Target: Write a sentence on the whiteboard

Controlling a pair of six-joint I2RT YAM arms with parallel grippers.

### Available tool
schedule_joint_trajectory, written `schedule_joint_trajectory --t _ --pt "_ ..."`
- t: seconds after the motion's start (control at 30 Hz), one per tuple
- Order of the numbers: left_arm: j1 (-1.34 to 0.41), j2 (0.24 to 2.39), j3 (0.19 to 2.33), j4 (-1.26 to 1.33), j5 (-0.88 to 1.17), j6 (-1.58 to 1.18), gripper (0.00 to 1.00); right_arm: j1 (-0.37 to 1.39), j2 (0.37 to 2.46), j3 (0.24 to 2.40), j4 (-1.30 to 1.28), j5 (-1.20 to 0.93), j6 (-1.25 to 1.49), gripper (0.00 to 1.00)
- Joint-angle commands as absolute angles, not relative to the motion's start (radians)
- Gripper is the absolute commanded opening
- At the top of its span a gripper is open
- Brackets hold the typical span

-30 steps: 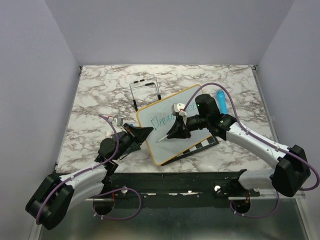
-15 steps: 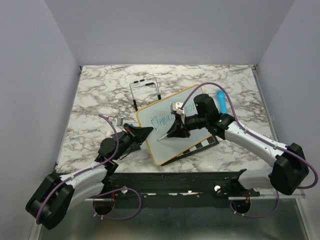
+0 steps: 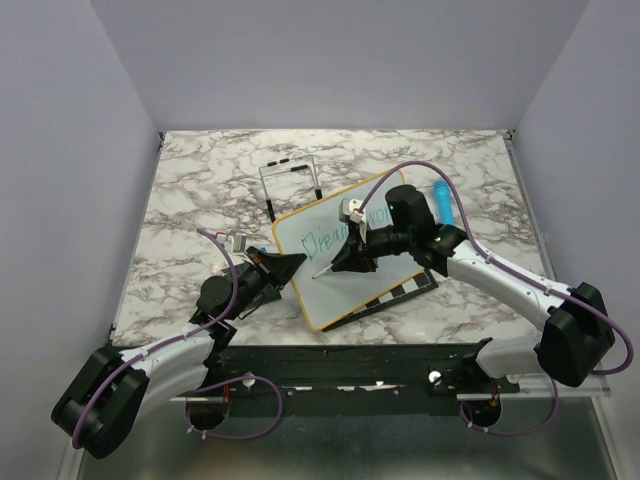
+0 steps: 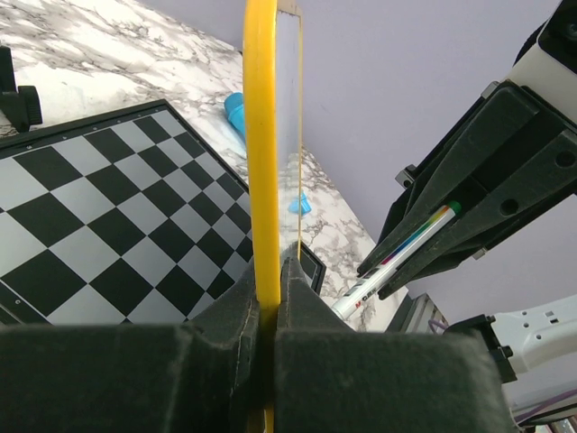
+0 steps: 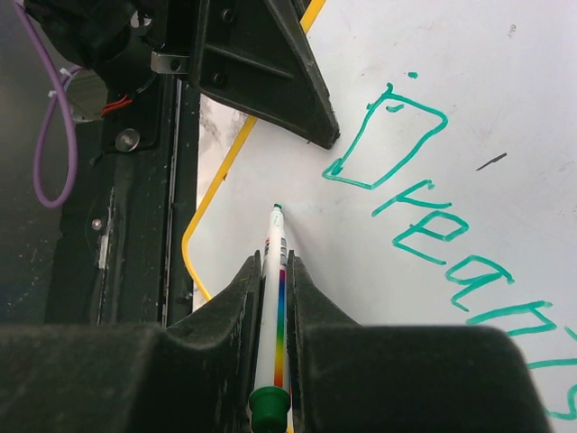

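The whiteboard (image 3: 322, 292), white with a thin yellow frame (image 4: 261, 135), stands tilted, propped over a chessboard. My left gripper (image 3: 288, 266) is shut on its near left edge (image 4: 268, 271). Teal writing, starting with "Dream" (image 5: 433, 225), runs across the board; part of it is hidden behind the right gripper. My right gripper (image 3: 347, 262) is shut on a white marker (image 5: 277, 271) with a rainbow stripe and a green end. Its tip touches the white surface just below the "D", close to the left gripper's fingers (image 5: 270, 81). The marker (image 4: 397, 262) also shows from the left wrist.
The black-and-white chessboard (image 3: 402, 291) lies under the whiteboard on the marble table (image 3: 200, 200). A blue cylinder (image 3: 441, 200) lies beyond the right arm. A black wire stand (image 3: 292, 185) is upright behind the board. The black base rail (image 3: 350, 365) runs along the near edge.
The right arm has shifted slightly toward the far side, and the marker tip has crept a little up the board. The left gripper has held still on the frame.
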State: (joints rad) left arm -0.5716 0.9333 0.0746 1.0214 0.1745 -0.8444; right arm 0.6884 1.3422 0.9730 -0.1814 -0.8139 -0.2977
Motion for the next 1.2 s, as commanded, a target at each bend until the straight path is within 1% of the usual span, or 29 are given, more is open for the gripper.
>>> schedule_joint_trajectory --t 0.0,0.7,0.97,1.17 --pt "-0.577 0.927 0.069 1.002 0.16 -0.761 0.0 0.696 1.361 0.993 -0.169 -0.787 -0.287 0.01" --pt "-0.577 0.896 0.069 0.966 0.152 -0.739 0.0 0.693 1.374 0.925 -0.334 -0.851 -0.373 0.01" --pt "-0.577 0.903 0.069 0.968 0.153 -0.733 0.0 0.693 1.367 0.956 -0.351 -0.88 -0.379 0.01" --pt "-0.575 0.928 0.074 0.989 0.161 -0.736 0.0 0.692 1.348 1.046 -0.331 -0.873 -0.345 0.01"
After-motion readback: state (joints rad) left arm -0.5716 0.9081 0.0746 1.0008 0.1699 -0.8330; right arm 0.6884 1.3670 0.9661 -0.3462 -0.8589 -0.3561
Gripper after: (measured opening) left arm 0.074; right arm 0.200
